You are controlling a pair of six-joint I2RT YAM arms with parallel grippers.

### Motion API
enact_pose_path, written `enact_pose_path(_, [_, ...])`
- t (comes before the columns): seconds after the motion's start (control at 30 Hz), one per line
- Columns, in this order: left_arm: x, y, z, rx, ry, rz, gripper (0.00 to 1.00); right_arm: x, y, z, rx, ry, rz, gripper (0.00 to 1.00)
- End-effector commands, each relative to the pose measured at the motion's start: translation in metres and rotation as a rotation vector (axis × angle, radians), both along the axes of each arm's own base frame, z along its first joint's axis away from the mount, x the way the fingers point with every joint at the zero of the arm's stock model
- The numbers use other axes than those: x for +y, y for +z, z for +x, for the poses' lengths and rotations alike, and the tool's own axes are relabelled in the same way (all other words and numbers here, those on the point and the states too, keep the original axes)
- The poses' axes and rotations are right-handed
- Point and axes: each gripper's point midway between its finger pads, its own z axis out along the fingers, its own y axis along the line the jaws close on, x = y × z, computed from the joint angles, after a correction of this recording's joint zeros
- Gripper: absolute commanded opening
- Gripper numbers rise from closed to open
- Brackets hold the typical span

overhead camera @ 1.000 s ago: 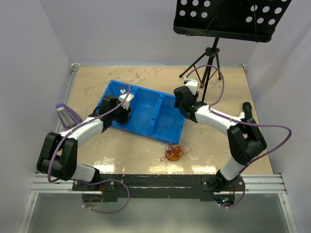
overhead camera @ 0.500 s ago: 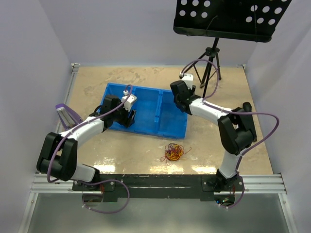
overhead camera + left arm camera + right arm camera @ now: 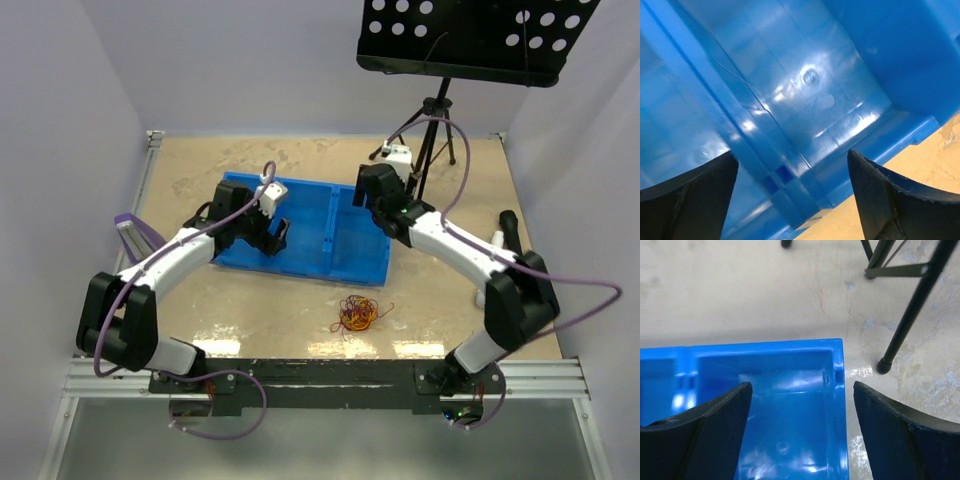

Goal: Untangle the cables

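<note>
Left fingers (image 3: 690, 195) and right fingers (image 3: 900, 435) are both wide open and empty over the blue bin (image 3: 350, 255), while the cables (image 3: 356, 314) sit knotted on the desk (image 3: 250, 310) near its front edge, so neither arm looks placed to grab them.

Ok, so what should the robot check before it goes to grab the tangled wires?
1. Is the left hand open and empty: ok.
2. Is the right hand open and empty: ok.
3. Are the cables in plain sight on the table: ok, one tangle.
4. Are the hands near the tangle: not ok, both are at the blue bin.
5. Are loose ends easy to spot: cannot tell.
</note>
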Motion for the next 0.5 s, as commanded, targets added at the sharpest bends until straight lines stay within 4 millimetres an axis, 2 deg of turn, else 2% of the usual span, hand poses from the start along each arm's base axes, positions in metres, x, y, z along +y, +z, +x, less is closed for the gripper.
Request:
enact_pose_path(0.0, [-0.005, 0.083, 0.011, -0.152, -0.026, -0.074, 1.0, 0.009, 0.053, -0.044, -0.079, 0.037, 0.119, 0.88])
enact_pose_path(0.1, [-0.015, 0.108, -0.009, -0.167, -0.118, -0.126, 1.0, 0.02, 0.047, -0.087, -0.03, 0.094, 0.203, 0.88])
enact_pose_path(0.2, [-0.041, 0.116, -0.05, -0.178, -0.308, -0.194, 1.0, 0.033, 0.027, -0.137, 0.05, 0.169, 0.35, 0.86])
enact_pose_path(0.27, [-0.057, 0.108, -0.076, -0.176, -0.419, -0.196, 0.98, 0.041, 0.011, -0.17, 0.112, 0.205, 0.449, 0.82])
enact_pose_path(0.3, [-0.063, 0.1, -0.085, -0.171, -0.461, -0.182, 0.98, 0.043, -0.004, -0.187, 0.158, 0.22, 0.477, 0.82])
enact_pose_path(0.33, [-0.068, 0.09, -0.093, -0.146, -0.498, -0.166, 0.97, 0.05, -0.002, -0.199, 0.173, 0.24, 0.533, 0.81])
enact_pose_path(0.4, [-0.074, 0.075, -0.101, -0.113, -0.538, -0.146, 0.96, 0.055, -0.02, -0.222, 0.234, 0.259, 0.574, 0.81])
enact_pose_path(0.47, [-0.079, 0.064, -0.107, -0.097, -0.574, -0.131, 0.96, 0.06, -0.031, -0.236, 0.277, 0.264, 0.586, 0.8])
